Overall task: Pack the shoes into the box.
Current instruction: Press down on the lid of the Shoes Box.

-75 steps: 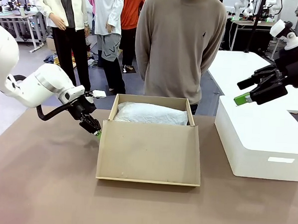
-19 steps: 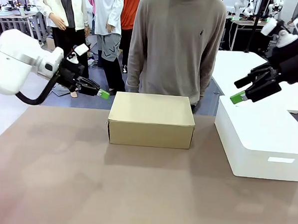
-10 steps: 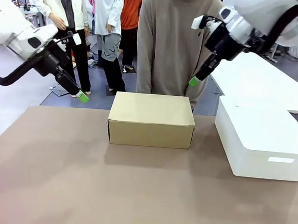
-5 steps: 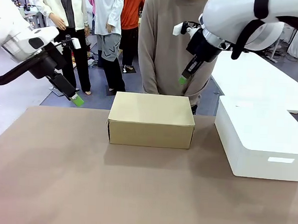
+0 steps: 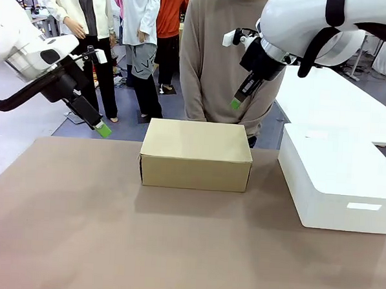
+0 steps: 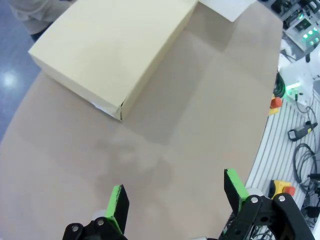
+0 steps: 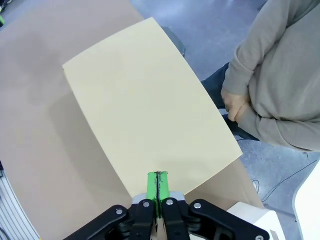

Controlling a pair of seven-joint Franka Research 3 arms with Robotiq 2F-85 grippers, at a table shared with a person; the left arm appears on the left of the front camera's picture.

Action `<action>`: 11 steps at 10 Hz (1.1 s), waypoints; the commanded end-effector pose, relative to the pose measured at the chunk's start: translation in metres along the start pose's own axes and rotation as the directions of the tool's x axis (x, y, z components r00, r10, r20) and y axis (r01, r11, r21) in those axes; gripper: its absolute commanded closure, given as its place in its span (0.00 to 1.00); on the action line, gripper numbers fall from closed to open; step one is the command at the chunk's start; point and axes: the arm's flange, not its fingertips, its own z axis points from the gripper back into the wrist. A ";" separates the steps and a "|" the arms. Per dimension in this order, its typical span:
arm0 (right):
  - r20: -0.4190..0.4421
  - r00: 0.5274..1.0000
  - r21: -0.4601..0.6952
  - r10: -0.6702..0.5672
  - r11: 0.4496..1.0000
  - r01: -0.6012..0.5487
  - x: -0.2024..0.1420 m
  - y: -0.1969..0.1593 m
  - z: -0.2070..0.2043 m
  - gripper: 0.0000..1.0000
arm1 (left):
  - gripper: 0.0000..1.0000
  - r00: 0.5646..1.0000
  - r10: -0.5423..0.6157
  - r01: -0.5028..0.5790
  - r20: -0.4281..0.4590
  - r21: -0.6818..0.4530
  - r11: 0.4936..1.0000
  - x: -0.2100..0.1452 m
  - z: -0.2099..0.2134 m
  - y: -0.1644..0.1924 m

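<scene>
Tan cardboard shoebox [image 5: 196, 154], lid down, is hovered over by the right gripper [image 5: 236, 103].

Front: it sits just below that pinched-shut gripper; the left gripper [image 5: 103, 129] hangs off its end.
Left wrist: jaws are spread, empty; the shoebox [image 6: 110, 47] lies ahead.
Right wrist: its long axis is crossed diagonally.

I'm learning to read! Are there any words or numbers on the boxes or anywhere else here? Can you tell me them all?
No words or numbers can be read.
Tan box: plain, no print.
White box: a small pale label on its front, nothing on it can be read.
Person's sweater: a tiny dark mark on the chest, too small to read.
</scene>
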 end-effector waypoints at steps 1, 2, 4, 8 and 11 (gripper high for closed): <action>0.001 1.000 -0.001 0.000 1.000 0.000 0.000 0.000 0.000 1.00 | 0.00 1.000 -0.006 0.006 -0.010 -0.002 1.000 -0.003 0.004 0.001; -0.031 0.993 -0.055 -0.112 0.992 0.111 0.014 0.000 -0.004 1.00 | 0.00 1.000 0.000 0.000 0.000 0.000 1.000 0.000 0.000 0.000; -0.074 0.956 -0.096 -0.284 0.956 0.276 0.048 -0.005 -0.031 1.00 | 0.00 0.997 0.073 -0.073 0.006 0.078 0.994 -0.006 0.000 -0.019; -0.103 0.887 -0.105 -0.450 0.892 0.440 0.079 -0.016 -0.080 1.00 | 0.00 0.977 0.213 -0.205 -0.008 0.251 0.946 -0.021 0.005 -0.039; -0.128 0.841 -0.116 -0.525 0.851 0.513 0.085 -0.024 -0.118 1.00 | 0.00 0.965 0.258 -0.242 -0.036 0.243 0.939 -0.024 0.011 -0.035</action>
